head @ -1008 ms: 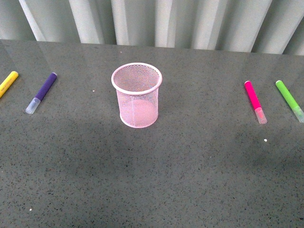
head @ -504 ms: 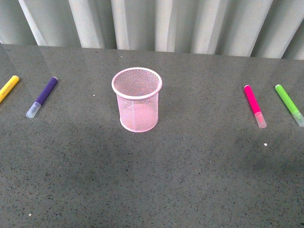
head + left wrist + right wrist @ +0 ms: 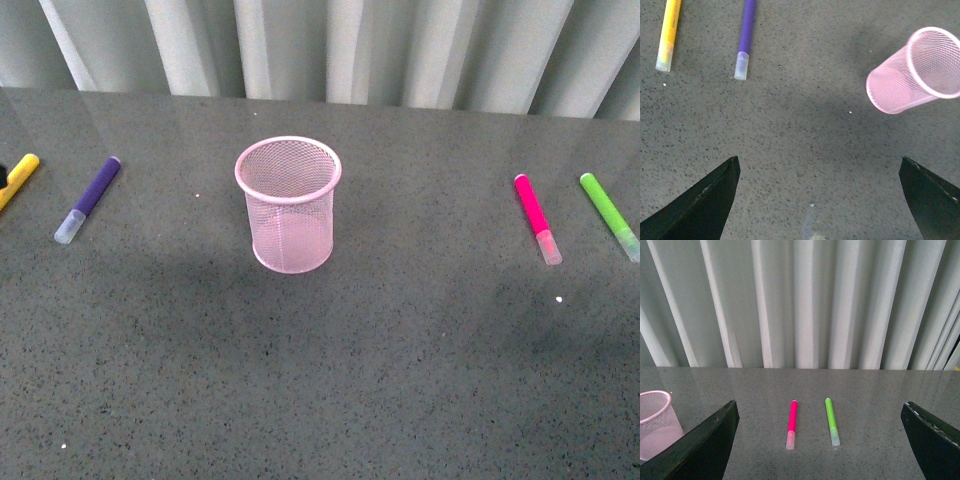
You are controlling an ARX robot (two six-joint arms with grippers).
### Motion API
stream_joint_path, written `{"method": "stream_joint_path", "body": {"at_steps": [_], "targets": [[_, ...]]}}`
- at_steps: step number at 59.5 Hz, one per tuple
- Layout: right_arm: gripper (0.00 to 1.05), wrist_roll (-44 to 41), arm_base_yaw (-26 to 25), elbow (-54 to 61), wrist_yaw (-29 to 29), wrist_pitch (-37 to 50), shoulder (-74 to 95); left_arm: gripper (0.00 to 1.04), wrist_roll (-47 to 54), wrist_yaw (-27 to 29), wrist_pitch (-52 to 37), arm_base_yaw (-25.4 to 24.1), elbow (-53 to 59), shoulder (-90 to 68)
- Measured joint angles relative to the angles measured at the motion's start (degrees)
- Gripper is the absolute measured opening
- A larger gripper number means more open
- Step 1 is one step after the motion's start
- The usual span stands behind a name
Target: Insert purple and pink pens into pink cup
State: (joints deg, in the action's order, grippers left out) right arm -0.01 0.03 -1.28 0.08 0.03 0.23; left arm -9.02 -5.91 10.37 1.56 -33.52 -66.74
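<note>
Grey, speckled tabletop (image 3: 400, 380) carries everything, and nothing is held yet. The left gripper (image 3: 818, 161) is seen with its jaws spread wide and empty. The purple pen (image 3: 745, 40) lies flat well ahead of it, off toward one finger's side, with the yellow marker (image 3: 667, 35) beside that pen, farther out to the same side, and nearly parallel to it. The pink cup (image 3: 915, 70) stands upright ahead toward the other finger's side, well apart from the pen. The right gripper (image 3: 819, 405) is likewise wide open and empty. The pink pen (image 3: 791, 425) lies flat a little ahead of it, roughly midway between the fingers, and the lime green marker (image 3: 832, 429) lies near that pen on the side away from the cup.

The step in hand is judged to be the reach for a pen. It would be done well if each gripper were brought down over its own pen with the jaws set across the barrel. The coloured body should be pinched rather than the translucent cap, which may slip or pull off. Enough room should be kept from the neighbouring marker that it is not nudged or caught. Once lifted, the pen should be turned upright and centred over the rolled rim before being let go, since the light mesh cup could probably be tipped by a knock.

No brand, label or writing can be read on any pen or on the cup
</note>
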Motion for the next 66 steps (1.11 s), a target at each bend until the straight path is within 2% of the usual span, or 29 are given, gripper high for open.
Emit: {"method": "stream_joint_path", "body": {"at_steps": [16,21,38,43,66], "targets": [[0.98,0.00,0.00,0.00,-0.02,0.00,0.00,0.98,3.34,-0.02,0.35,-0.24,-16.00,-21.24],[0.98,0.00,0.00,0.00,-0.02,0.00,0.00,0.98,7.56,-1.62,0.50,-0.15,-20.55,-26.86],[0.98,0.00,0.00,0.00,-0.02,0.00,0.00,0.98,17.88,0.96,5.53,-0.81,-33.86,-41.38],[0.98,0.00,0.00,0.00,-0.02,0.00,0.00,0.98,19.06,2.45,7.08,-1.16,-37.46,-45.24],[0.98,0.00,0.00,0.00,0.00,0.00,0.00,0.98,19.54,2.93,13.03,-1.40,-52.28,-56.41]]}}
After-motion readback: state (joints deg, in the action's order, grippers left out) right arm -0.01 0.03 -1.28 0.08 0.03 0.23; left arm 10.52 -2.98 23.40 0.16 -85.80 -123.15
